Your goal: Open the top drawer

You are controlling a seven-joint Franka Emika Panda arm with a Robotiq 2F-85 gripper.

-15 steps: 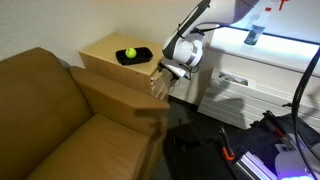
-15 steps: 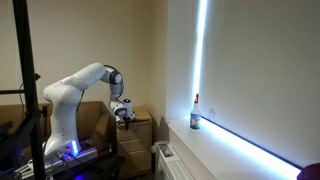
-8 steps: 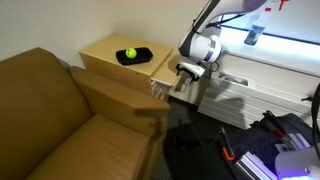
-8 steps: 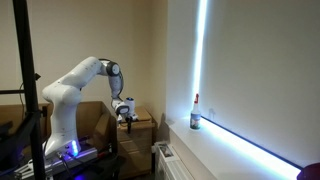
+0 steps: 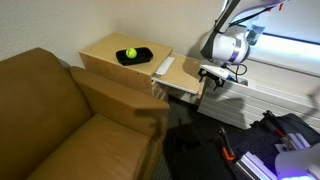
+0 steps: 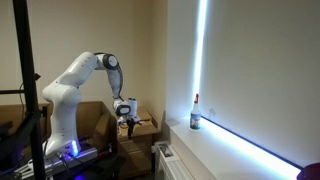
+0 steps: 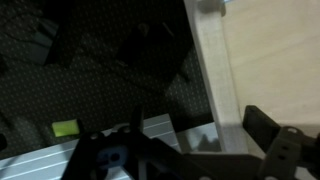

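Observation:
The top drawer [image 5: 180, 78] of the small light-tan wooden cabinet [image 5: 105, 52] stands pulled partly out, with its pale inside showing. My gripper [image 5: 212, 75] is at the drawer's thin front edge. In the wrist view the drawer front [image 7: 215, 70] runs between the two dark fingers of my gripper [image 7: 200, 130]. The fingers stand apart, one on the inside of the front and one outside it. In an exterior view my gripper [image 6: 128, 123] hangs at the drawer [image 6: 145, 124] in front of the cabinet. The lower drawers are visible.
A black dish [image 5: 137, 58] with a green ball [image 5: 130, 53] sits on the cabinet top. A brown sofa [image 5: 50, 110] stands next to the cabinet. A white low unit [image 5: 260, 85] lies behind the gripper. Cables and gear lie on the dark floor [image 5: 240, 150]. A bottle [image 6: 195, 115] stands on the sill.
My gripper has moved away from the cabinet, and the top drawer has slid out with it from nearly closed to partly open.

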